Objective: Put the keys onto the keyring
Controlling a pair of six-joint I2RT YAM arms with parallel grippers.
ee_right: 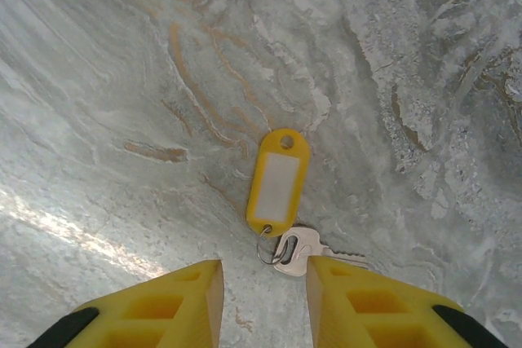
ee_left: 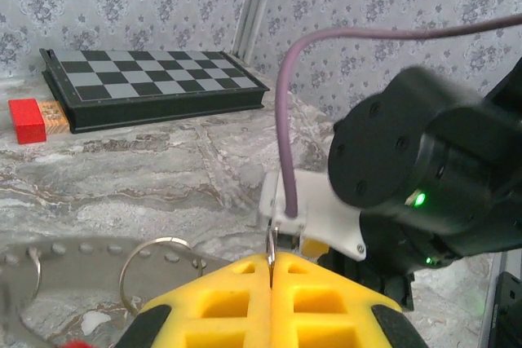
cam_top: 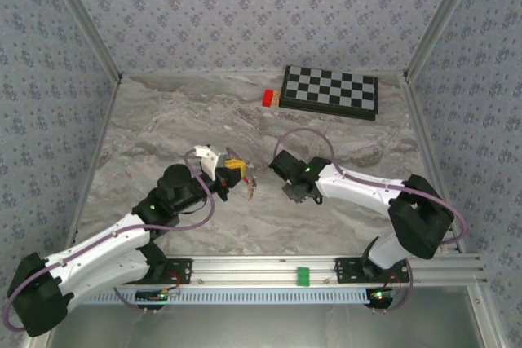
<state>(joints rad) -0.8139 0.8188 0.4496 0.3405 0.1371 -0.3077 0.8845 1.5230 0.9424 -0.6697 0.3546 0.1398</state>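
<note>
Left jaws: fully closed, yellow pads (ee_left: 220, 307) pressed face to face, with a thin metal edge (ee_left: 270, 247) nipped in the seam and standing up from it. Seen edge-on, so I cannot tell what it belongs to.

Right jaws: open, pads (ee_right: 155, 307) well apart, nothing held.

Key (ee_right: 295, 250): one small silver key lying flat on the counter (ee_right: 122, 79), just ahead of the open right jaws and in line with the gap. Its blade points right and runs partly behind the right-hand pad. A small split ring (ee_right: 265, 246) through its head joins it to an oval yellow tag (ee_right: 277, 178) with a white label window and a hole at the far end.

Keyring (ee_left: 159, 240): thin grey loop, just left of the closed left pads and partly hidden behind them. A blurred grey strip with holes (ee_left: 73, 254) sits beside it. Whether loop and pinched edge are one piece cannot be told.

Top view: a small metal item (cam_top: 250, 190) hangs from the closed left jaws, too small to identify.

Surroundings: the right arm's black wrist (ee_left: 424, 160), green light on, is close ahead of the left jaws. At the far wall there is a folded chessboard (ee_left: 155, 71), with a red block (ee_left: 27, 120) just beside it.
</note>
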